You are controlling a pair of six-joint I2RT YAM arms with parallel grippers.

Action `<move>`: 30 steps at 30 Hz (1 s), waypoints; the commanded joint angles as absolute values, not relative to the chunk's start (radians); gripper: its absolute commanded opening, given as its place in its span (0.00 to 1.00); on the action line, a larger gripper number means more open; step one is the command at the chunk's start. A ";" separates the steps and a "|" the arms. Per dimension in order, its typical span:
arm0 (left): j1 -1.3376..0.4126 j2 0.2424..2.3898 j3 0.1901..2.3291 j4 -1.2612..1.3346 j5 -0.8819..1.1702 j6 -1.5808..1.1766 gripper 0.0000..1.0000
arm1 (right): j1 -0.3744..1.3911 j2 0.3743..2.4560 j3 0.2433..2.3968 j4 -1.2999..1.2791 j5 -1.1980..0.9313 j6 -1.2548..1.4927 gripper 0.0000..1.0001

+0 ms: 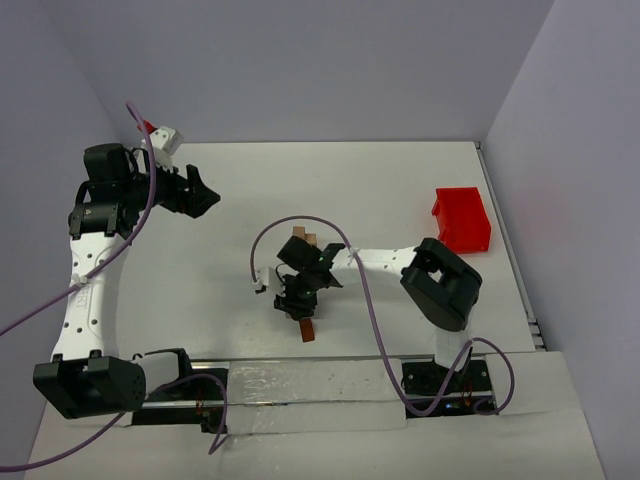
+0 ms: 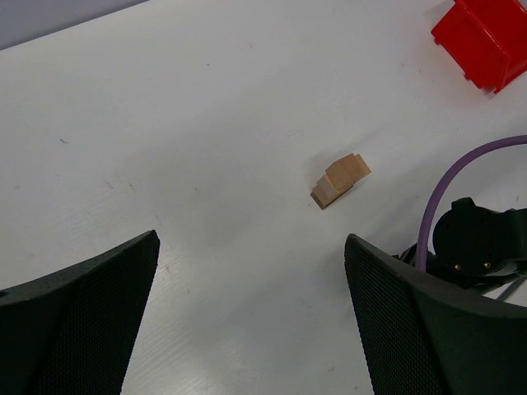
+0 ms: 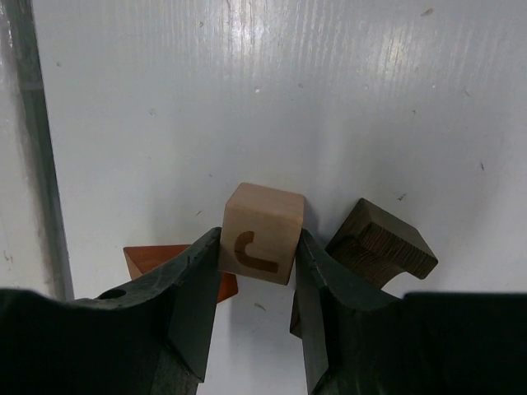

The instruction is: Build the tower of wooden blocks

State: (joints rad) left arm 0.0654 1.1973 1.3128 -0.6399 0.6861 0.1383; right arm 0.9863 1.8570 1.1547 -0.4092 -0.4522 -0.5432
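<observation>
Right end effector clamped on tan cube, a finger pressed on each side.
Reddish-brown piece sits just beside one finger, dark brown piece just beside the other, all near the table's front edge. Left end effector spread wide, holding nothing; small tan stack lies ahead of it. Red bin well apart, near the right wall.

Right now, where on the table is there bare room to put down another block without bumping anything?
Widest bare patch: the table between the left gripper and the small tan stack. Also bare: the far strip from that stack to the red bin. Crowded: around the right gripper, where the tan cube, reddish-brown piece and dark brown piece sit close together.
</observation>
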 commanded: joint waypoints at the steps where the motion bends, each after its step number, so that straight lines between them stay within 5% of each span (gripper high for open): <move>1: 0.071 1.197 1.312 -0.618 0.706 0.140 0.99 | 0.997 1.797 1.151 -0.369 -0.450 -0.534 0.43; 12: 0.071 1.199 1.315 -0.628 0.718 0.147 0.99 | 0.969 1.662 1.207 -0.451 -0.472 -0.550 0.30; 21: 0.071 1.289 1.382 -0.708 0.851 0.209 0.99 | 0.659 1.532 1.427 -0.843 -0.623 -0.852 0.24; 30: 0.071 1.400 1.447 -0.709 0.900 0.229 0.97 | 0.467 1.697 1.621 -1.025 -0.602 -1.026 0.22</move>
State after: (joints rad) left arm 0.0666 1.3646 1.3689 -0.7051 0.8456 0.2033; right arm 0.4914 1.6265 1.5387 -0.9081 -0.5853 -0.9246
